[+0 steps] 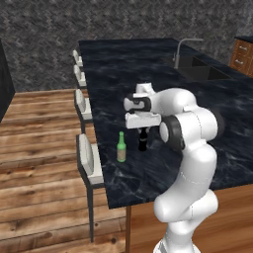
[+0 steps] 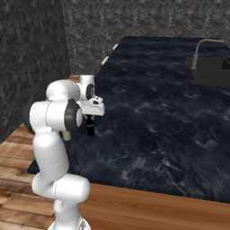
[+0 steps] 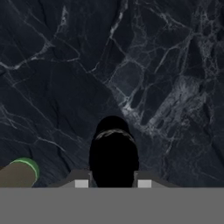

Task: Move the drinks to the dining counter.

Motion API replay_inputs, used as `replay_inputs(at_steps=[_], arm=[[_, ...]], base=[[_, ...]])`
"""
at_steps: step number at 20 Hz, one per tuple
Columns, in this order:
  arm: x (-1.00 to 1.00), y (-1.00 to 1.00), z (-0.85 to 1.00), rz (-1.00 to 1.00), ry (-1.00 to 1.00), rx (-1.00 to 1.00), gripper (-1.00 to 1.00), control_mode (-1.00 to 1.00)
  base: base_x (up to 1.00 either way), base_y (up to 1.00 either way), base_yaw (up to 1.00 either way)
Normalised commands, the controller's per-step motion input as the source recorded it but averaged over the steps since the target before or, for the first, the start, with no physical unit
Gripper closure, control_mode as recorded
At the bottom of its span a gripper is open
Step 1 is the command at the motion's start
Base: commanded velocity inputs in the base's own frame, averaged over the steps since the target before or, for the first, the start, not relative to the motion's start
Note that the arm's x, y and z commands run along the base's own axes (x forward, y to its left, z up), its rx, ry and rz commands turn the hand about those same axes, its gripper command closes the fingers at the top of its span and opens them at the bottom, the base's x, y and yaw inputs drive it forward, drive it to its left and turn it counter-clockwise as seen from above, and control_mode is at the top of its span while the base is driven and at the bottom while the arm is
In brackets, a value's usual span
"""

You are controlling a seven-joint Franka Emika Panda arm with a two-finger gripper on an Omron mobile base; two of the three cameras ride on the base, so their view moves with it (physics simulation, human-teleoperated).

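A: Where do the bottles stand?
B: Both on the counter (image 1: 148,69), near its stool-side edge. The taller bottle (image 1: 121,147) is just beside the shorter bottle (image 1: 143,140), at its 9 o'clock in the left base view.
A: The tool (image 1: 143,129)?
B: Directly above the shorter bottle, clamped on its top.
A: Further back?
B: Faucet (image 1: 184,48) and sink (image 1: 202,69) at 1 o'clock, well apart. Stools (image 1: 88,160) line the 9 o'clock edge.

The white Franka arm rises from its base, elbow bent high, forearm level, wrist turned straight down, and the gripper (image 1: 143,132) points downward with its jaws closed around the slim black bottle (image 1: 143,141).
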Motion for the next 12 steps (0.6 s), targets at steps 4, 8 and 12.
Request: replay_inputs(at_steps=[4, 8, 12], arm=[[-0.03, 0.00, -0.15, 0.00, -0.14, 0.00, 1.00, -1.00], [0.00, 0.00, -0.03, 0.00, -0.01, 0.00, -1.00, -1.00], [0.00, 0.00, 0.00, 0.00, 0.00, 0.00, -1.00, -1.00]], base=[[0.00, 0.00, 0.00], [0.00, 0.00, 0.00], [0.00, 0.00, 0.00]])
